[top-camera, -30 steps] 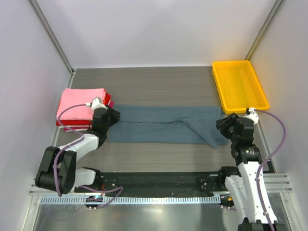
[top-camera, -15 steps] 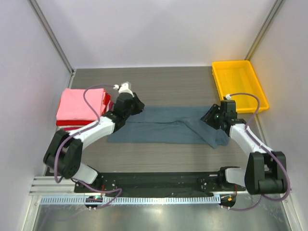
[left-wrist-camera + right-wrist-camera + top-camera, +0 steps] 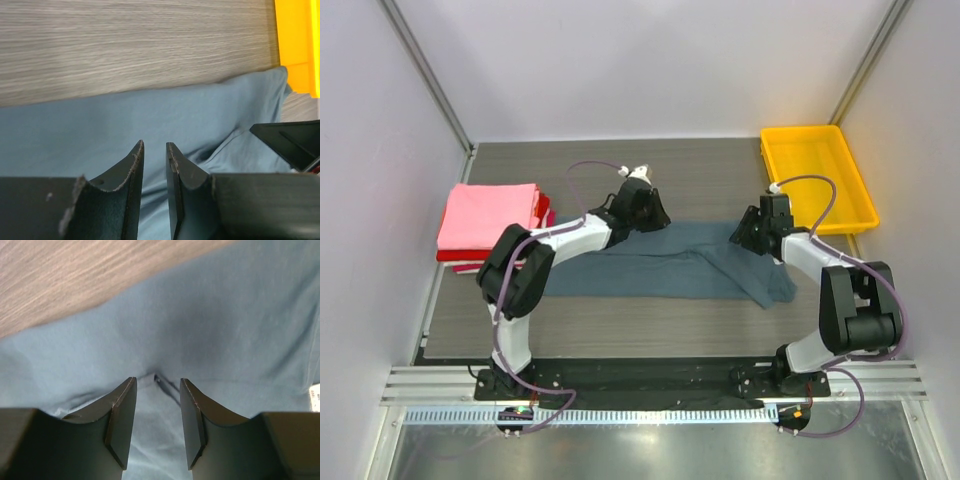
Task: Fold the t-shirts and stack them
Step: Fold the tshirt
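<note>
Small white tag [image 3: 315, 392] on the shirt at the right edge of the right wrist view; print too small to read. Your left arm stretches long across the counter [image 3: 700, 165]. Left claw [image 3: 155, 146] sits over the blue-grey t-shirt [image 3: 650, 265] lying mid-frame, jaws a narrow slit apart, nothing between. Right claw [image 3: 157, 382] is roughly half-open above a crease, gripping nothing. A second ago the left claw sat by the pink t-shirt [image 3: 488, 215] stack at frame left, and the right sat below the yellow tray [image 3: 817, 178].
</note>
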Controlling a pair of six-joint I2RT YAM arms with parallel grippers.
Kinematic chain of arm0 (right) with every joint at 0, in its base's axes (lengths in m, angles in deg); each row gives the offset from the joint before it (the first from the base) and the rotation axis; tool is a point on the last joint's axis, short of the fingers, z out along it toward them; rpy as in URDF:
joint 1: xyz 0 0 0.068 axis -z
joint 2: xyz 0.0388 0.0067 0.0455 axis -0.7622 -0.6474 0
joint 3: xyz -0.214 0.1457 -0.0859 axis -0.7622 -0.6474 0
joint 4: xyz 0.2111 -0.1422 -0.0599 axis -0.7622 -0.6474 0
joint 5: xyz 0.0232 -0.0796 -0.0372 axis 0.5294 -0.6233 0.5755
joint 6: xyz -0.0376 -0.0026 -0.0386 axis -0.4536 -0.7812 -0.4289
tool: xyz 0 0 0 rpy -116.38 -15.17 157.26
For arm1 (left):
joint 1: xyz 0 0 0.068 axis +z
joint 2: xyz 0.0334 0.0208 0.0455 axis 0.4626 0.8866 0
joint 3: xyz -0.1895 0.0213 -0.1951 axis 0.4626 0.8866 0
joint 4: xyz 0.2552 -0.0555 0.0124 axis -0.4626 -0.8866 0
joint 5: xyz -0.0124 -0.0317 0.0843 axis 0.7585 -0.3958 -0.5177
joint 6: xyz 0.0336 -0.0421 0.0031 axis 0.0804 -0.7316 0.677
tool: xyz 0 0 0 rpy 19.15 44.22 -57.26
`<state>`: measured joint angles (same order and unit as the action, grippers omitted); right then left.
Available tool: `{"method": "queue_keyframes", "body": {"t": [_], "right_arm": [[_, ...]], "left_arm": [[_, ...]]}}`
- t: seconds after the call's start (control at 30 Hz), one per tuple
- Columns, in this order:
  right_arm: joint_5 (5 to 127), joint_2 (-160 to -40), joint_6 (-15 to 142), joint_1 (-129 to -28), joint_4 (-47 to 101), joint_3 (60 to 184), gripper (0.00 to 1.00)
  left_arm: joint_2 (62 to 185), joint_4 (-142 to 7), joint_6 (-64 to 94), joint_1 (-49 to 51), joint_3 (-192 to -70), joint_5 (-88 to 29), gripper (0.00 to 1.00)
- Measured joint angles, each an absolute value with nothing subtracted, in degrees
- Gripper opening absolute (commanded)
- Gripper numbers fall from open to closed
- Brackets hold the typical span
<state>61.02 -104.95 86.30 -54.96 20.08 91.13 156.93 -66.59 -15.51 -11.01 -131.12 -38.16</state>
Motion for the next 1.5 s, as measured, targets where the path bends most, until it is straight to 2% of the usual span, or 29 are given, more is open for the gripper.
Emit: {"method": "queue_keyframes", "body": {"t": [0.3, 0.43, 0.6, 0.63, 0.67, 0.97, 1.37, 1.47, 1.5], "right_arm": [[60.7, -109.4, 85.0, -56.5, 21.8, 92.4, 0.41], [60.9, -110.3, 85.0, -56.9, 22.3, 92.4, 0.22], [60.6, -110.1, 84.7, -57.5, 22.5, 92.4, 0.10], [60.3, -109.9, 84.6, -58.0, 22.2, 92.4, 0.04], [60.1, -109.5, 84.5, -58.4, 21.9, 92.3, 0.02], [60.7, -98.8, 85.1, -61.5, 19.9, 87.4, 0.02], [68.6, -83.4, 93.8, -67.6, 16.9, 76.9, 0.08], [69.9, -81.5, 97.0, -68.2, 16.3, 76.2, 0.13], [70.6, -81.3, 97.9, -68.3, 16.3, 76.2, 0.21]], "left_arm": [[166.7, -72.6, -18.4, -12.3, -143.7, -32.1, 0.22], [169.2, -74.1, -19.6, -13.0, -145.3, -30.1, 0.22], [172.2, -77.0, -19.6, -13.3, -147.3, -29.5, 0.22], [172.8, -77.6, -19.6, -13.3, -147.8, -29.5, 0.22], [173.5, -78.1, -19.5, -13.3, -148.3, -29.5, 0.22], [175.0, -80.0, -19.4, -13.2, -150.1, -29.6, 0.22], [175.4, -81.2, -19.2, -13.2, -151.2, -29.6, 0.22], [175.6, -81.3, -19.2, -13.3, -151.5, -29.6, 0.22], [175.7, -81.4, -19.2, -13.2, -151.7, -29.6, 0.22]]}}
